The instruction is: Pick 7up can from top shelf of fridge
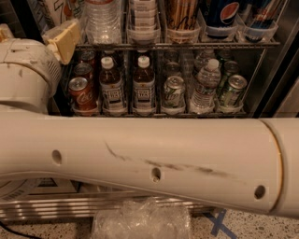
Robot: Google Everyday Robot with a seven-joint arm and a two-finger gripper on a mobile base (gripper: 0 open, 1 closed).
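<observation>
The fridge stands open in front of me, with its dark right wall showing. The top shelf is a wire rack with clear trays. The 7up can stands at its far left, white with a red-orange spot, cut off by the top edge. My gripper is in view at the top left. My big white arm shows too, crossing the whole width below the shelves. Its white joint housing sits at the left, with a beige pad just below the 7up can.
On the top shelf are a clear bottle, a tall brown can and Pepsi cans. The rack below holds a Coca-Cola can, brown bottles, green-silver cans and a water bottle. Crumpled plastic lies on the floor.
</observation>
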